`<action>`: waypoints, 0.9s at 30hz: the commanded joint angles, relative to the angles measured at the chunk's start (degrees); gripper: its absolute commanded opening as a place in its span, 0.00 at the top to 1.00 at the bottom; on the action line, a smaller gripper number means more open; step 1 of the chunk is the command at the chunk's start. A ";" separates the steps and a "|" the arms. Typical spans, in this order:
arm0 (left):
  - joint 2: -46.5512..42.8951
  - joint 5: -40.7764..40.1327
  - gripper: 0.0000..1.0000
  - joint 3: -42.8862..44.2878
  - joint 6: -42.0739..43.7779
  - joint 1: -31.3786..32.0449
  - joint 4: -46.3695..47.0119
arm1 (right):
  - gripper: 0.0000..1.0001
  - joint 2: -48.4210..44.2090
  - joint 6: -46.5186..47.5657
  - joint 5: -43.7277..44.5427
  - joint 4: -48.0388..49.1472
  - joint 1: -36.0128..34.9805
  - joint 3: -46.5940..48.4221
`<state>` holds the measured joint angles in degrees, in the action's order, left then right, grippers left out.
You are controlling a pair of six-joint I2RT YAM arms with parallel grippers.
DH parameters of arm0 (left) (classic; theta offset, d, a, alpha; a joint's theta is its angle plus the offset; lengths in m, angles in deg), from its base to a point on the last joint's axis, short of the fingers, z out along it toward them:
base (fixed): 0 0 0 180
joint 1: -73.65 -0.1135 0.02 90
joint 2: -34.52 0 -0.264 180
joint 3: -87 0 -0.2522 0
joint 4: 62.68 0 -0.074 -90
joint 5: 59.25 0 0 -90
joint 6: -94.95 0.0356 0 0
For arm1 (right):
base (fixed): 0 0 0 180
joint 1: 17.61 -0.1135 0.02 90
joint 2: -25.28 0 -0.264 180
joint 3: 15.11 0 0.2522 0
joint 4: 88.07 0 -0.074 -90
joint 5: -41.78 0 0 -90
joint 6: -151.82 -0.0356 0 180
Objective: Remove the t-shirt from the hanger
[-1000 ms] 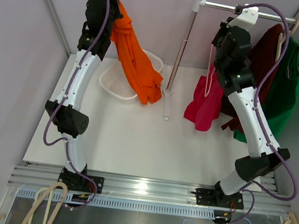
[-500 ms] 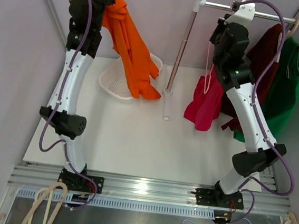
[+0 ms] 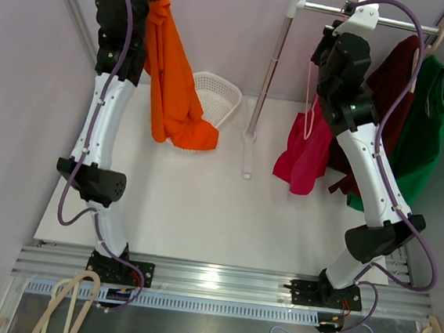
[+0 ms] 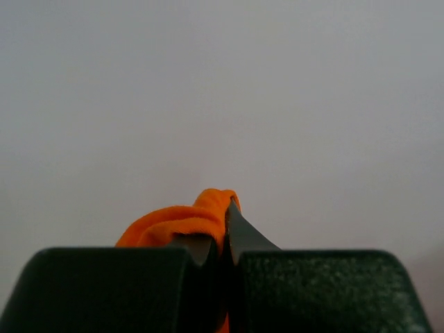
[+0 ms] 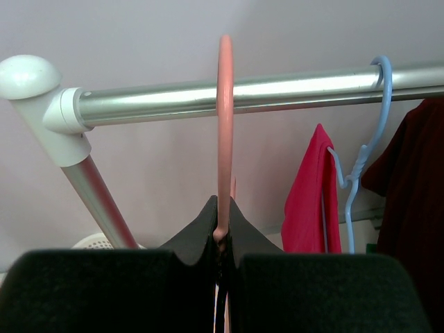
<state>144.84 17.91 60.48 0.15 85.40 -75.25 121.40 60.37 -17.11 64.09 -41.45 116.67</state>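
Looks like the main part is pretty much done. The orange t-shirt (image 3: 171,83) is off the hanger (image 5: 225,104) and dangles over the far left corner of the bench. The left claw (image 4: 227,208) is clenched on a bunch of its fabric up high. Its hem hangs right by the white basket (image 3: 213,95), but it's hard to tell if it touches the bench.

The right claw (image 5: 220,208) is pinched tight on the bare hanger, which is hooked over the rail (image 5: 277,90) near the far edge.

What's left is probably just dropping the shirt somewhere, maybe in the basket.

The rail's post (image 3: 271,69) stands between the two arms. Toward the far right corner there's a pink shirt (image 3: 306,155) on a blue hanger (image 5: 364,152), plus a dark red shirt (image 3: 396,73) and a green shirt (image 3: 426,131), all crowding the right arm.
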 commanded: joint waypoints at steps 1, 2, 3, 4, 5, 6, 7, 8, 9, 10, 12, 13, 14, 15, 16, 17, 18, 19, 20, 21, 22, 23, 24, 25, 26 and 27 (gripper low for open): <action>0.95 1.24 0.99 -3.57 -3.02 -0.67 -1.01 | 1.00 -0.40 0.66 -0.87 1.08 0.28 1.69; 0.86 1.24 0.99 -6.88 -3.89 -0.67 -3.02 | 1.00 -0.40 0.84 -1.23 1.86 0.28 1.52; 0.77 2.02 0.99 -8.05 -5.47 -0.67 -4.60 | 1.00 -0.32 1.19 -1.49 2.39 0.37 1.51; 0.77 2.38 0.99 -9.28 -6.18 -0.59 -5.31 | 1.00 -0.32 1.28 -2.19 3.09 0.46 1.51; 0.86 2.64 0.99 -11.99 -6.80 -0.41 -5.93 | 1.00 -0.14 1.19 -2.63 3.88 0.54 1.51; 0.95 2.73 0.99 -12.97 -7.94 -0.24 -7.50 | 1.00 0.03 3.45 -2.98 5.89 0.72 1.51; 0.95 2.82 0.99 -13.68 -8.47 -0.06 -8.22 | 1.00 0.30 4.00 -3.34 6.87 1.07 1.69; 0.95 3.08 0.99 -15.08 -8.82 0.29 -8.74 | 1.00 0.39 4.52 -4.56 7.66 1.33 1.86; 0.86 3.43 0.99 -16.40 -9.26 0.47 -9.88 | 1.00 0.65 5.14 -5.44 9.41 1.51 1.87; 0.77 3.52 0.99 -17.45 -9.44 0.82 -10.41 | 1.00 0.83 6.01 -6.06 10.12 1.95 2.13; 0.68 4.92 0.99 -18.17 -10.40 1.52 -12.69 | 1.00 1.26 6.99 -8.87 12.41 2.21 2.04; 0.94 5.45 0.99 -17.99 -10.67 1.78 -13.84 | 1.00 1.70 7.60 -9.57 13.20 2.47 1.87; 1.21 4.94 0.99 -17.56 -11.11 2.40 -15.59 | 1.00 2.23 7.87 -10.19 14.51 2.83 2.30; 2.17 4.84 0.99 -15.81 -12.85 2.66 -19.78 | 1.00 2.76 8.13 -11.50 15.40 3.18 2.74; 2.87 4.67 0.99 -15.10 -14.26 2.75 -22.35 | 1.00 3.81 8.39 -12.30 15.67 3.35 3.09; 3.58 4.75 0.99 -14.40 -15.93 3.10 -25.33 | 1.00 4.42 8.66 -12.65 16.02 3.79 3.79; 4.45 5.02 0.99 -14.13 -18.21 3.37 -29.45 | 1.00 4.87 8.57 -13.18 16.02 4.06 4.23; 4.64 5.11 0.99 -14.82 -18.93 3.80 -31.23 | 1.00 5.48 8.40 -13.71 15.93 4.23 4.59; 4.73 2.93 0.99 -15.52 -19.45 5.20 -32.64 | 1.00 6.09 7.79 -13.97 16.02 4.76 4.76; 4.55 1.26 0.99 -17.97 -19.72 5.91 -33.96 | 1.00 6.19 7.43 -14.15 16.19 4.85 4.68; 4.20 -0.15 0.99 -19.04 -20.16 6.61 -34.58 | 1.00 6.36 7.17 -15.02 16.28 5.02 4.59; 4.20 -0.43 0.99 -22.27 -21.03 7.06 -35.37 | 1.00 6.54 7.08 -15.38 16.89 5.11 4.33; 4.37 0.44 0.99 -23.17 -23.04 7.06 -36.95 | 1.00 6.80 7.17 -15.64 17.16 5.20 4.33; 5.85 1.32 0.99 -23.61 -24.02 6.80 -38.35 | 1.00 7.07 7.25 -15.91 17.42 5.20 4.41; 7.09 3.85 0.99 -23.44 -24.81 6.71 -41.68 | 1.00 7.68 7.43 -16.00 18.04 5.20 4.59; 8.14 5.01 0.99 -23.53 -25.87 6.62 -42.93 | 1.00 8.12 7.43 -15.91 17.95 5.20 4.94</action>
<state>149.98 20.51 38.25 -20.46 92.28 -109.67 128.87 67.04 -31.23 77.35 -36.48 119.01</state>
